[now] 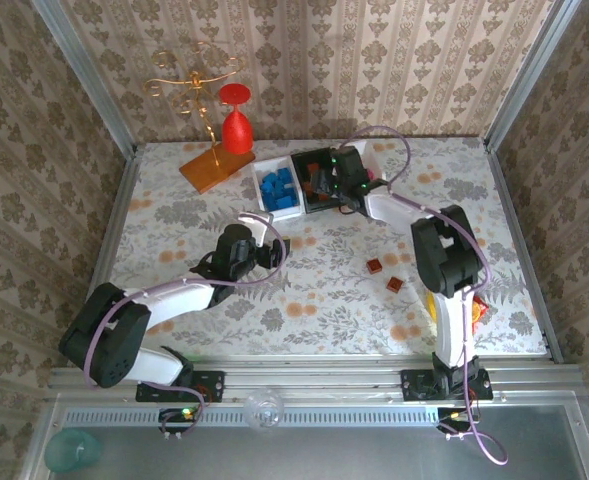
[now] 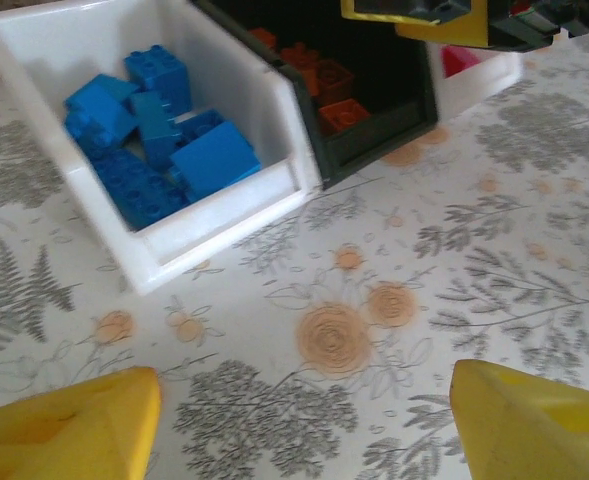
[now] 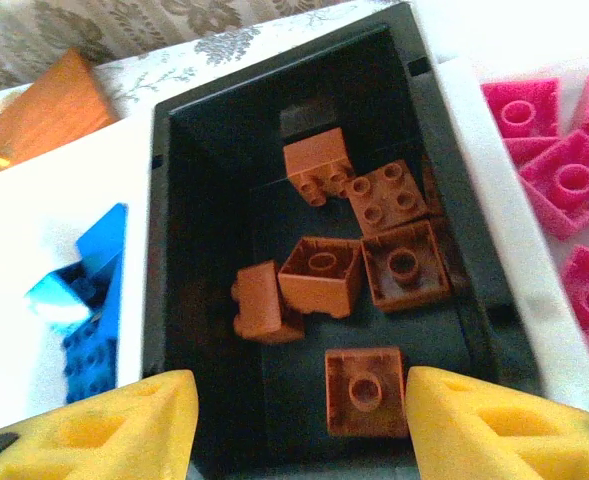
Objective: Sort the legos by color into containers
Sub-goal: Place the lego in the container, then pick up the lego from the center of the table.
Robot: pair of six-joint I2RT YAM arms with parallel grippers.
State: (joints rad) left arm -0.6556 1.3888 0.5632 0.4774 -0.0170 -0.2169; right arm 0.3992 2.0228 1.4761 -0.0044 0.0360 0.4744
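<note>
Right gripper (image 3: 299, 405) spread, empty, over black bin (image 3: 189, 220); left gripper (image 2: 304, 405) spread, empty, near it. Two brown bricks (image 1: 374, 266) loose nearby. Both could collide reaching.

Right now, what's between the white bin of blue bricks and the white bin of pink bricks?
The black rectangular plastic bin holding orange-brown bricks, clear in the right wrist view.

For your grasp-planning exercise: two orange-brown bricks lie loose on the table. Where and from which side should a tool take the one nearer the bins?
Grip that brick across two opposite side walls, coming straight down from above: it lies low on the table, apart from the other brick, so its sides look free.
</note>
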